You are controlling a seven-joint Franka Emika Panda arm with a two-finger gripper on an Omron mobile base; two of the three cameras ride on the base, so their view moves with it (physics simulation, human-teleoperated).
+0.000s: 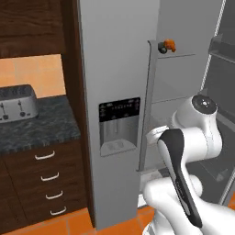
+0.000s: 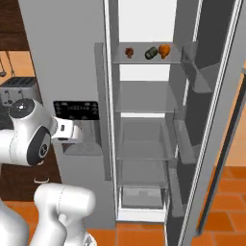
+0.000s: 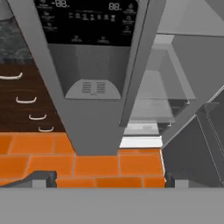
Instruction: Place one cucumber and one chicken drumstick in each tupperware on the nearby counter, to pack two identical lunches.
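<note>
1. The fridge (image 2: 72, 57) stands with its right door swung open, and I use it as the landmark for everything else.
2. On the top shelf (image 2: 144, 60) inside the fridge lie three small items: a reddish-brown chicken drumstick (image 2: 129, 52) towards the left, a dark green cucumber (image 2: 151, 53) in the middle, and an orange item (image 2: 165, 50) just beside the cucumber on its right. In the left base view the cucumber (image 1: 162, 47) and the orange item (image 1: 170, 45) peek past the edge of the closed door.
3. The gripper (image 3: 109, 178) hangs low in front of the fridge, looking at the dispenser panel (image 3: 87, 22) on the closed door and the orange floor tiles (image 3: 96, 164) below it. Its fingertips (image 3: 43, 178) stand far apart with nothing between them, so the pincer is open and empty.
4. No tupperware can be made out in these views; a counter (image 1: 36, 126) with a toaster (image 1: 17, 103) lies to the left of the fridge.
5. Step in hand, as I judge it: the start of the first fetch, with nothing yet packed.
6. The next move calls for raising the hand to the top shelf, reaching past the closed door's edge, and closing on the cucumber or drumstick without nudging its neighbours.
</note>
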